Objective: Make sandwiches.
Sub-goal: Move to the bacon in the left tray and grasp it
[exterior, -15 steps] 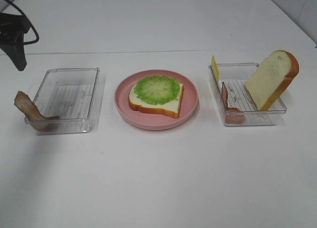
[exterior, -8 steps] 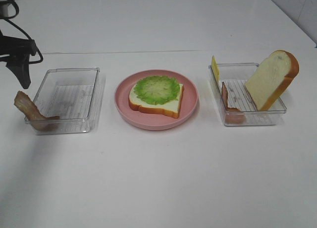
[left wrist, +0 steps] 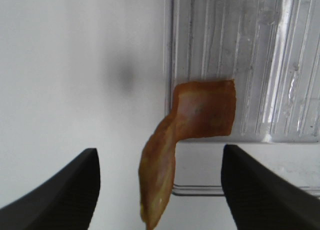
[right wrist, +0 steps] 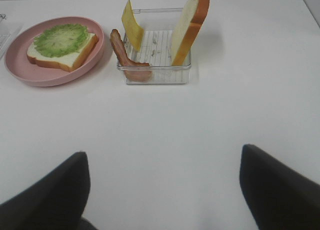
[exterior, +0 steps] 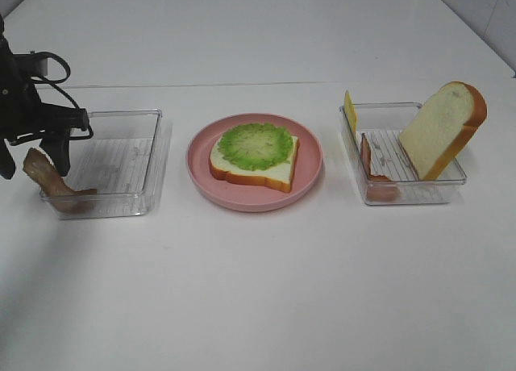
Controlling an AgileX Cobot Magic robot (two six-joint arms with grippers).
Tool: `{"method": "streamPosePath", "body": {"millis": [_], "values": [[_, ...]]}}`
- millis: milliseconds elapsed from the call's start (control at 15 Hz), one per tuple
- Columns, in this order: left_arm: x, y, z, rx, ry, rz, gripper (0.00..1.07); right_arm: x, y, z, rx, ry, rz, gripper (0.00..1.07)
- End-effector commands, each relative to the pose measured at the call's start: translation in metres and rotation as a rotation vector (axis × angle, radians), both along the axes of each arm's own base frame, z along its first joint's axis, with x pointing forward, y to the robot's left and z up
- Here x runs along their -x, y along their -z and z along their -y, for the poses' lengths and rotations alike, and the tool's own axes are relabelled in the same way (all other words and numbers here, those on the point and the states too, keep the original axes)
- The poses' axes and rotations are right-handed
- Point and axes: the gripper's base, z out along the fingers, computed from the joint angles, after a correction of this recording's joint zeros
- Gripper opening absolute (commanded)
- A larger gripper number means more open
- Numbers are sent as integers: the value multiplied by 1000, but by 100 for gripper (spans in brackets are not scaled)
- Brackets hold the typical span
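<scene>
White table [exterior: 258,306]. Your left gripper [left wrist: 160,151]: jaws spread wide, gripping nothing, straddling bacon strip [left wrist: 200,110] without touching it. Strip drapes over left tray [exterior: 121,121] wall, one end inside, other outside. Your right gripper [right wrist: 162,155]: also wide open, empty, above bare table, well apart from food. Sandwich so far: bread slice [exterior: 270,173] topped with lettuce [exterior: 255,145] on pink plate [exterior: 310,177], centre. Right tray [exterior: 419,195] holds second slice [exterior: 439,129] leaning, cheese [exterior: 350,110], second bacon strip [exterior: 369,163].

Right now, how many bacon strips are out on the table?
2. One bacon strip drapes over the left tray's near-left corner, below the open left fingers. The other bacon strip leans inside the right tray, near the upright bread slice. None seems hidden.
</scene>
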Motion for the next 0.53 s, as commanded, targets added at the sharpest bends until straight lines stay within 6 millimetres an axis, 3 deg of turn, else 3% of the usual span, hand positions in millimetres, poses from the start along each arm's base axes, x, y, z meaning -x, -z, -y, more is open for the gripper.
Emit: {"method": "streamPosePath", "body": {"millis": [67, 333, 533], "values": [[-2, 3, 0, 3, -11, 22, 56, 1, 0, -1, 5, -2, 22, 77], [-4, 3, 0, 6, -15, 43, 25, 1, 0, -1, 5, -2, 22, 77], [-4, 3, 0, 6, -21, 43, 8, 1, 0, -1, 5, -2, 22, 77]]}}
